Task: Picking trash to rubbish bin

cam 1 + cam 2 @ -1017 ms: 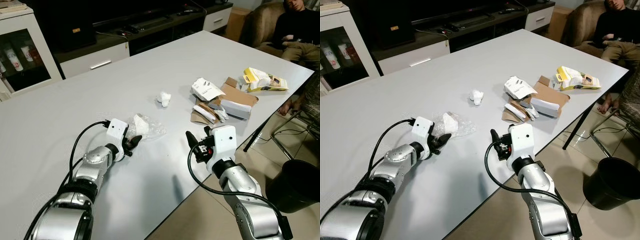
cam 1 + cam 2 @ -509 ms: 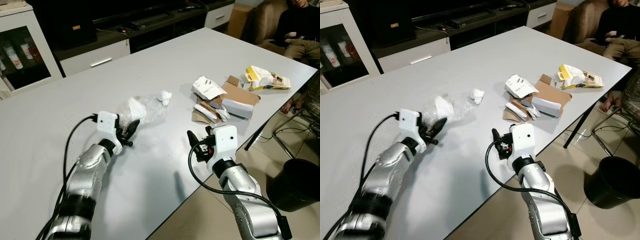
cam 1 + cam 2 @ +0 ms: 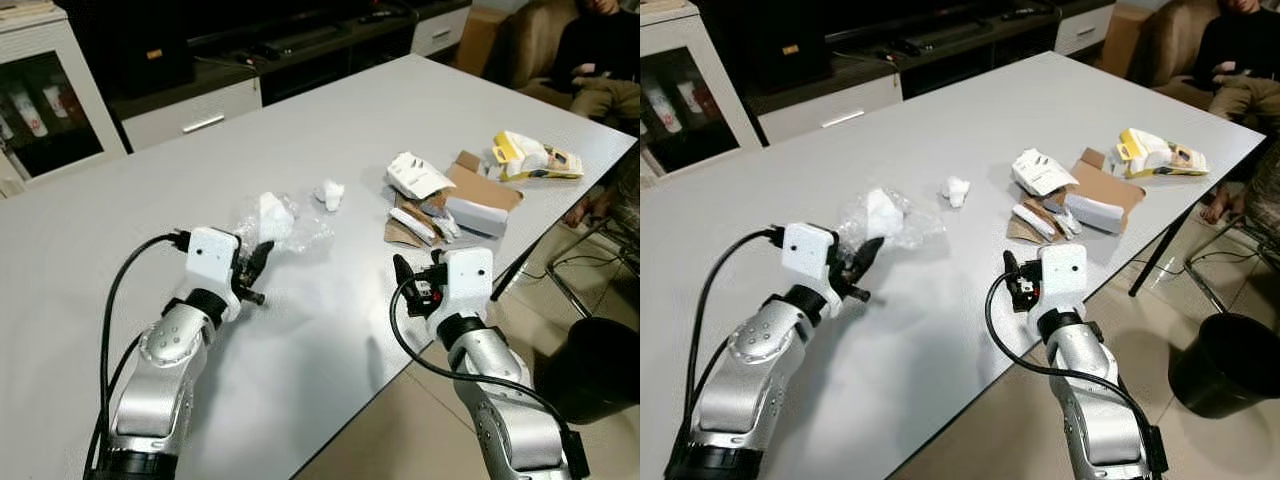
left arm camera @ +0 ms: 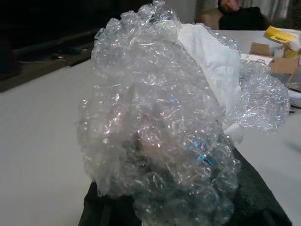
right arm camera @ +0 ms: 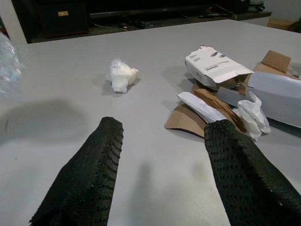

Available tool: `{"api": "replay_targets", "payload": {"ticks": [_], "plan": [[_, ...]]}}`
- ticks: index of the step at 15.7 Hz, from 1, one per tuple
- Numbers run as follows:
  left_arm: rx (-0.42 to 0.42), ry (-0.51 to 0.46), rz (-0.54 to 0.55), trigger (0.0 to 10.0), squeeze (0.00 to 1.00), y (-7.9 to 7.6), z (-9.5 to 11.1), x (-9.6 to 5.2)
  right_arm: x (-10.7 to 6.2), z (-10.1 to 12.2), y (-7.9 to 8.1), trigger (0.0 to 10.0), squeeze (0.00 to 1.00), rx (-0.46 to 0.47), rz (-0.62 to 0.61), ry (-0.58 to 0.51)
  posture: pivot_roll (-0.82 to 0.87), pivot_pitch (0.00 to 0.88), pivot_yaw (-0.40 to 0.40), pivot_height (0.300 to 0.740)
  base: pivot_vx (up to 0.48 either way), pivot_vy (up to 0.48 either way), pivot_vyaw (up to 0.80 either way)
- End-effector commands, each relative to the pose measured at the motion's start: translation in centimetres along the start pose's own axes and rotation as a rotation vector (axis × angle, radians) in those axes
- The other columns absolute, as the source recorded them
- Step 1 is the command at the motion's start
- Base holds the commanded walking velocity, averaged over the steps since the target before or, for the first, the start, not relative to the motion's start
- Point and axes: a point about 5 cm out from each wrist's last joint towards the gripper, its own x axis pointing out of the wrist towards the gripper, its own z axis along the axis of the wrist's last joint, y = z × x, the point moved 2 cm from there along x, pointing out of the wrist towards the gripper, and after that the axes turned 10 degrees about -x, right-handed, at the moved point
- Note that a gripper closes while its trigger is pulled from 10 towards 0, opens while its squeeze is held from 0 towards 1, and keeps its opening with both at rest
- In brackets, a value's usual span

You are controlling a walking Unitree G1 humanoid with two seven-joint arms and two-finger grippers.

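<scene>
Above the table's [image 3: 90, 270] left side, the left gripper [image 3: 256, 262] pinches a crumpled plastic wrap [image 4: 160, 127] with tissue inside. It looks light, soft and springy, so a deep bite on the bunched middle seems safest. Nearer right, the right gripper [image 5: 164, 169] hovers with fingers spread.

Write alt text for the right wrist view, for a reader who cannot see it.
The right gripper hangs open over a grey table, its two black fingers spread wide and holding nothing. Beyond them lie a crumpled white tissue and a pile of torn cardboard and white packaging.
</scene>
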Motion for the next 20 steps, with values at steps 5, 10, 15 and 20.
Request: {"api": "replay_targets", "payload": {"ticks": [5, 10, 15, 20], "plan": [[0.032, 0.009, 0.033, 10.0, 0.0, 0.1, 0.9, -0.4, 0.5, 0.8, -0.1, 10.0, 0.0, -0.041, 0.003, -0.04, -0.01, 0.0, 0.019, 0.74, 0.307, 0.0, 0.41], [0.022, 0.022, 0.035, 10.0, 0.0, -0.1, 0.9, -0.3, 0.8, 1.2, -0.7, 10.0, 0.0, -0.044, 0.005, -0.061, -0.01, 0.0, 0.012, 0.74, 0.354, 0.0, 0.32], [0.026, 0.05, 0.063, 10.0, 0.0, 0.1, 0.5, -0.8, 0.8, 1.3, -0.7, 10.0, 0.0, -0.055, 0.011, -0.067, -0.01, 0.0, 0.006, 0.74, 0.071, 0.0, 0.0], [0.056, 0.062, 0.083, 10.0, 0.0, 0.4, 0.7, -1.3, 1.7, 0.6, -1.5, 10.0, 0.0, -0.037, 0.007, -0.026, 0.0, 0.0, -0.017, 0.74, 0.0, 0.0, 0.0]]}}
